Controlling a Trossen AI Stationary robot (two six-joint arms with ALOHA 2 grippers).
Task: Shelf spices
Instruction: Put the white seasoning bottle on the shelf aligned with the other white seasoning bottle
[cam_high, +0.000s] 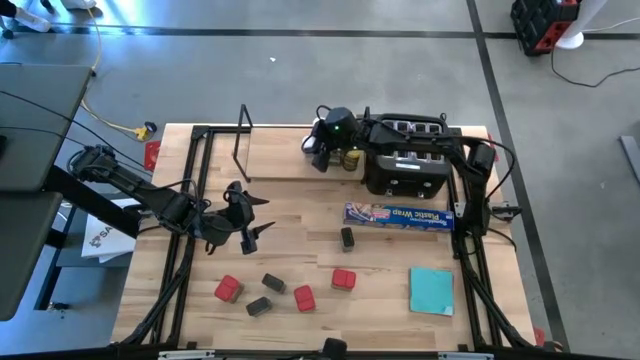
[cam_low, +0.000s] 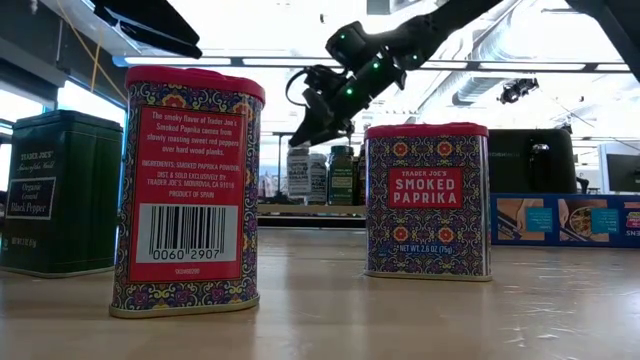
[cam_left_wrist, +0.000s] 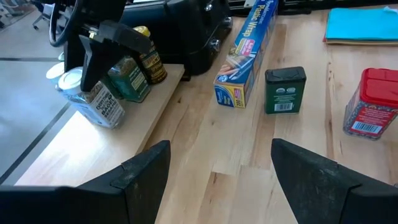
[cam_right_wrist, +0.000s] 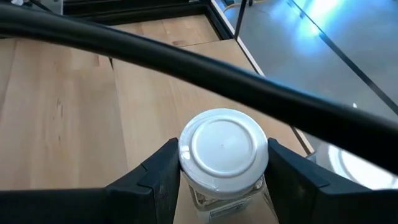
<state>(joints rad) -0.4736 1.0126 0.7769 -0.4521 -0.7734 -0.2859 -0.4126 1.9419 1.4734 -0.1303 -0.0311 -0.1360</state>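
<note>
A red paprika tin (cam_low: 187, 190) stands closest to the low camera, a second red tin (cam_low: 428, 200) farther back and a dark green tin (cam_low: 60, 192) beside it. Beyond them the right gripper (cam_right_wrist: 219, 163) sits over the shelf (cam_high: 275, 152), its two fingers touching either side of a white-lidded jar (cam_right_wrist: 222, 155) that stands upright on the plank. Two more jars, a green-labelled one (cam_left_wrist: 132, 79) and a yellow-lidded one (cam_left_wrist: 149, 56), stand just past that gripper, toward the toaster (cam_high: 405, 160). The left gripper (cam_left_wrist: 221, 171) hovers wide open over bare table, holding nothing; ahead of it stand another green tin (cam_left_wrist: 285, 91) and the plastic-wrap box (cam_left_wrist: 245, 53).
</note>
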